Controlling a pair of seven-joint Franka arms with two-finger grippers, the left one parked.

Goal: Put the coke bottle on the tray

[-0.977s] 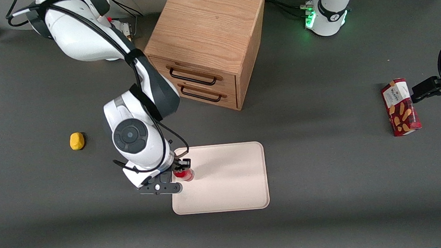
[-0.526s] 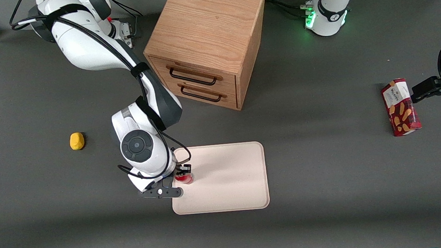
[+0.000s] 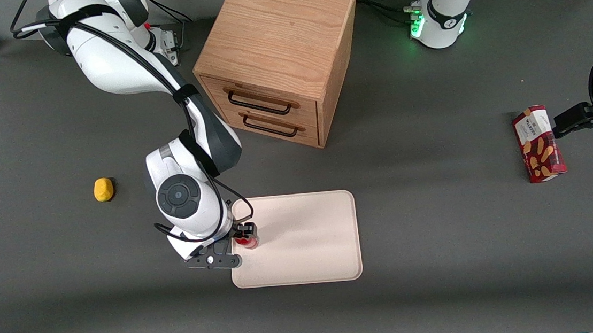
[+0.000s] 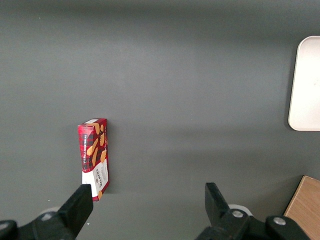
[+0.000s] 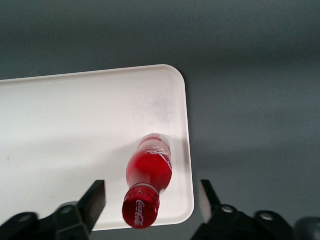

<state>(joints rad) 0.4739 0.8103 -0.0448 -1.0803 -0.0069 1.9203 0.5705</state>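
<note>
The coke bottle (image 5: pixel 149 183) stands upright on the tray (image 5: pixel 75 130), close to the rim at the tray's end toward the working arm, its red cap facing up at the wrist camera and white lettering visible on the cap and shoulder. The claw (image 5: pixel 152 200) hangs directly above it with its two dark fingers (image 5: pixel 94 202) spread wide, one on each side of the bottle with a clear gap to both, so it grips nothing. In the front view the claw (image 3: pixel 242 236) sits over that same end of the tray (image 3: pixel 308 240), and only a small patch of the red bottle (image 3: pixel 248 242) shows beneath it. The tray lies flat on the dark grey table (image 3: pixel 444 261), nearer to the front camera than the wooden drawer cabinet (image 3: pixel 279 55), whose two drawers with dark handles are shut. A small yellow object (image 3: pixel 103 189) lies on the table toward the working arm's end, well apart from the tray. A red wafer snack box (image 3: pixel 538 143) lies toward the parked arm's end of the table.
</note>
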